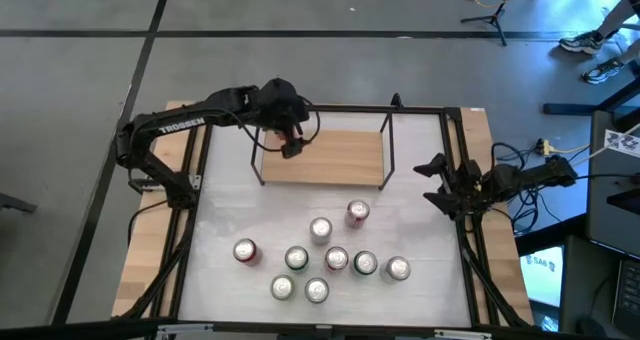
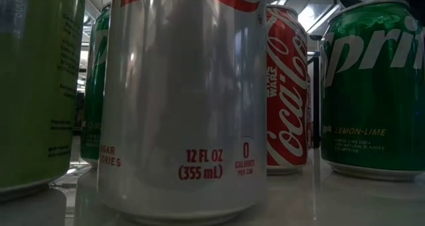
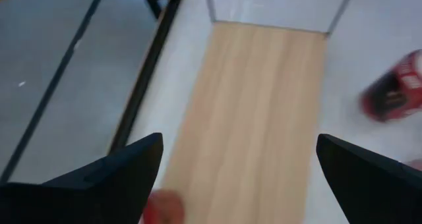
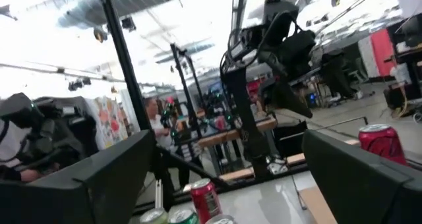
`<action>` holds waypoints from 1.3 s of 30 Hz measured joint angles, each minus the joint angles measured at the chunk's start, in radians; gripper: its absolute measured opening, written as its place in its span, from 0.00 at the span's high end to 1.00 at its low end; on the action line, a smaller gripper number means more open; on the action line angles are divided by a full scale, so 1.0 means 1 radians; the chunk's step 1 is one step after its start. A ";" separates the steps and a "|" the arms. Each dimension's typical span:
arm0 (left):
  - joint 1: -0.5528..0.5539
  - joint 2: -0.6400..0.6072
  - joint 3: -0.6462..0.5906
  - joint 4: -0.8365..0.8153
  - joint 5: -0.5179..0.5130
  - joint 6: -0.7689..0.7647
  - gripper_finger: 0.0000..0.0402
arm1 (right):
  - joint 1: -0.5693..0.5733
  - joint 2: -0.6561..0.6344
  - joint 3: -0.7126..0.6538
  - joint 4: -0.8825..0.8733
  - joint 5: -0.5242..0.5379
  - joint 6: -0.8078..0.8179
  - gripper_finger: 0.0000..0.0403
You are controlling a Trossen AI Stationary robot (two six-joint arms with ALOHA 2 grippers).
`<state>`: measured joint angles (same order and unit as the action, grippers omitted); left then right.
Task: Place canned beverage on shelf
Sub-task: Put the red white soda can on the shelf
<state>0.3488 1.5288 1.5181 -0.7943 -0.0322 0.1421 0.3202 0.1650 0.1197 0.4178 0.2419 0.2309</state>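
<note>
Cans [image 1: 318,258] cluster on the white surface [image 1: 420,200] before the wooden shelf [image 1: 330,158], left tool [image 1: 290,148] wide above it, right tool [image 1: 437,185] wide at the surface's edge, grey floor [image 1: 80,60] around.

Both arms are matte black, jointed links; the left arm [image 1: 190,125] bears white "TROSSEN" lettering, black cables loop by its wrist, and the fingers [image 3: 112,181] taper into dark wedges.

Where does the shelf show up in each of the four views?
High view: the shelf, far middle of the table, under the left claw.
Low view: not visible; cans fill the picture.
Left wrist view: its light-wood board fills the centre.
Right wrist view: cannot tell it apart.
Shared landmark: the red can beside it.
</note>
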 joint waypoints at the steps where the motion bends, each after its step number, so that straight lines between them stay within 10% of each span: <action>1: -0.008 0.000 0.000 0.001 0.001 -0.007 0.03 | 0.000 0.031 0.017 -0.001 0.000 0.000 0.04; 11: -0.087 0.000 0.000 0.003 -0.002 -0.061 0.03 | 0.000 0.385 0.245 -0.072 0.012 -0.031 0.04; 27: -0.299 -0.026 0.001 -0.001 -0.009 -0.201 0.03 | 0.000 0.874 0.831 -0.838 -0.008 -0.053 0.04; 39: -0.416 -0.053 0.000 -0.088 -0.133 -0.325 0.03 | 0.000 1.123 0.962 -0.923 0.058 0.196 0.04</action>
<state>-0.0670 1.4761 1.5177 -0.8822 -0.1647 -0.1833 0.3202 1.2875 1.0821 -0.5054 0.2995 0.4267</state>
